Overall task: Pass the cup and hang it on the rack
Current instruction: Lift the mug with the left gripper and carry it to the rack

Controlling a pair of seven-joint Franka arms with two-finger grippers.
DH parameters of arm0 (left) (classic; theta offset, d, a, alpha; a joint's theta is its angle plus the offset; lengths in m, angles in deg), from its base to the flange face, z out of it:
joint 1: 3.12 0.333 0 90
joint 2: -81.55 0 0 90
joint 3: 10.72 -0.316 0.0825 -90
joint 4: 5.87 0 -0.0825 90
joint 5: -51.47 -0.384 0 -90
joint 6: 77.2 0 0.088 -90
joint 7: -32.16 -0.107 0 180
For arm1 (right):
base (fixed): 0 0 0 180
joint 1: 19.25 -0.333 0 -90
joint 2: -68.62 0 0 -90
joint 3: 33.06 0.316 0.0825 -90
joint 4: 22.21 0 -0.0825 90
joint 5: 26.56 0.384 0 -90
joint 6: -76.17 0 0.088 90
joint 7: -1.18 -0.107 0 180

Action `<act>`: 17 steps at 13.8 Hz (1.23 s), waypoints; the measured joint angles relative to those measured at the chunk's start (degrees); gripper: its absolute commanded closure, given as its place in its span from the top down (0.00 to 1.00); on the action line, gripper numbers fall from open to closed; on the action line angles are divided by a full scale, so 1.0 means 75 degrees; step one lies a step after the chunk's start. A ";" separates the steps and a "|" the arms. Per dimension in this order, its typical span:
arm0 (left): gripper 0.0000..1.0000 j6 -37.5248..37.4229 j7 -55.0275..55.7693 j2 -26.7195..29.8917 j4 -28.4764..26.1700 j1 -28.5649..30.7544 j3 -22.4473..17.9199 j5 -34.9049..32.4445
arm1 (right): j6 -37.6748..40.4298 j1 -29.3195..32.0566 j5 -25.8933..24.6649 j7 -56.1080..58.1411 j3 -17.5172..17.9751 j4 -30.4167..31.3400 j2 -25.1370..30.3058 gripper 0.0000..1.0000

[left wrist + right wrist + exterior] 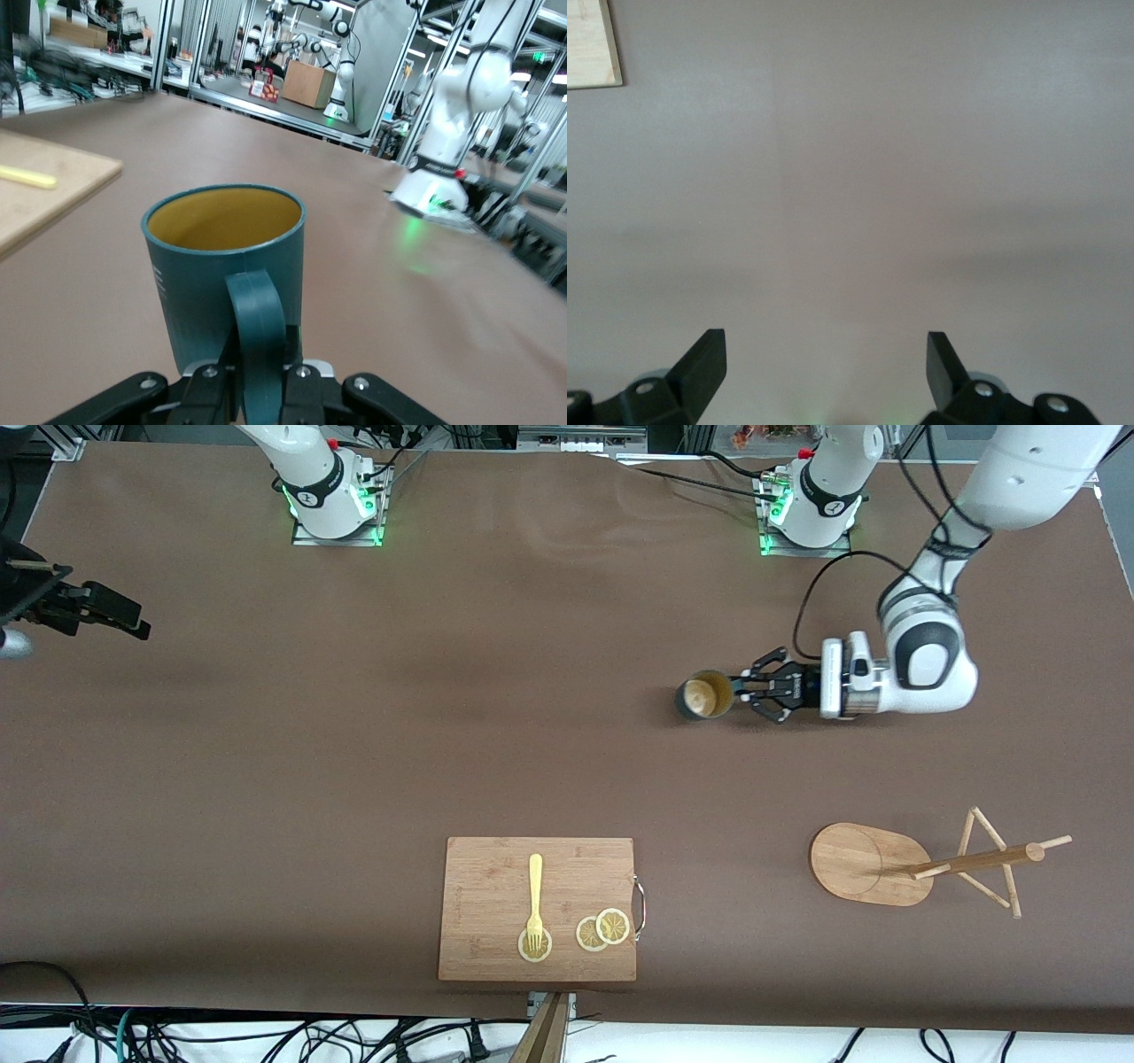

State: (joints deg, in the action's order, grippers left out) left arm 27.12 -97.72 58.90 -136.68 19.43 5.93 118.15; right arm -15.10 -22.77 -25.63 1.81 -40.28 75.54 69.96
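One thin pinch: left gripper (742, 688) clamps the cup (704, 697) by its handle, so it may swivel en route to the rack (921, 863), while the right gripper (120, 618) waits agape well apart from the cup.

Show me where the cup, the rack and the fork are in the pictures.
cup (226, 266): left wrist view, on its teal outer wall beside the handle.
rack (855, 861): front view, on its flat oval base.
fork (535, 886): front view, on its yellow handle.

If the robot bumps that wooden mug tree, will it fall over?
Probably not easily. The rack stands on a wide flat oval base, which should steady it. Its tall pole and thin pegs look light, so a nudge might slide it across the smooth table instead. The pegs look slender, perhaps easy to snap.
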 measured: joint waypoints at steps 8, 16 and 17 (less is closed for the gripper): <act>0.00 -0.2175 0.4061 0.0396 -0.0077 0.2817 0.0004 -0.0600 | 0.0158 -0.0073 0.0003 0.0000 0.0115 -0.0033 -0.0048 1.00; 0.00 -0.3722 0.9042 -0.0296 0.1317 0.3774 0.0007 -0.0467 | 0.0198 -0.0082 0.0004 -0.0010 0.0128 -0.0036 -0.0044 1.00; 0.00 -0.3853 0.9684 -0.0546 0.1653 0.3815 0.0008 -0.0331 | 0.0203 -0.0082 0.0004 -0.0011 0.0128 -0.0036 -0.0044 1.00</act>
State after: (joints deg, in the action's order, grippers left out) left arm -1.78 -25.09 54.81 -124.28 48.04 5.99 115.67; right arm -13.57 -23.39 -25.60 1.73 -39.31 75.27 69.63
